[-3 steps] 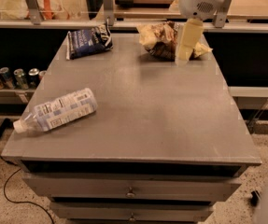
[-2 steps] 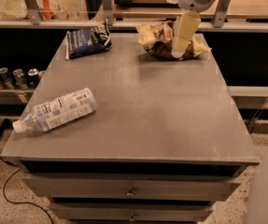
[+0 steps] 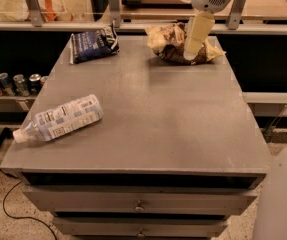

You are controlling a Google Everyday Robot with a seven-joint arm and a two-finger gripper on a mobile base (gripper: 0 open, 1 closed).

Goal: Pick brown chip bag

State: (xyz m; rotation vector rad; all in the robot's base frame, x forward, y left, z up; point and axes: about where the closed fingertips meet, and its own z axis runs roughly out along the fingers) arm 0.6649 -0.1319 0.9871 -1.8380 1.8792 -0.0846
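The brown chip bag (image 3: pixel 167 50) lies at the far right of the grey table top (image 3: pixel 148 119). It is wrinkly, with a dark brown middle and pale yellow-tan ends. My gripper (image 3: pixel 188 54) hangs down from the white wrist at the top of the view. Its cream-coloured tip is over the right half of the bag. The gripper hides part of the bag. I cannot tell whether it touches the bag.
A smaller dark blue snack bag (image 3: pixel 93 44) lies at the far left of the table. A plastic water bottle (image 3: pixel 60 119) lies on its side near the front left edge. Several cans (image 3: pixel 13 83) stand on a low shelf to the left. Drawers (image 3: pixel 140 204) are below the table top.
My gripper has moved a little to the left over the brown chip bag, and the wrist has shifted towards the far edge. The bags and the bottle have not moved.
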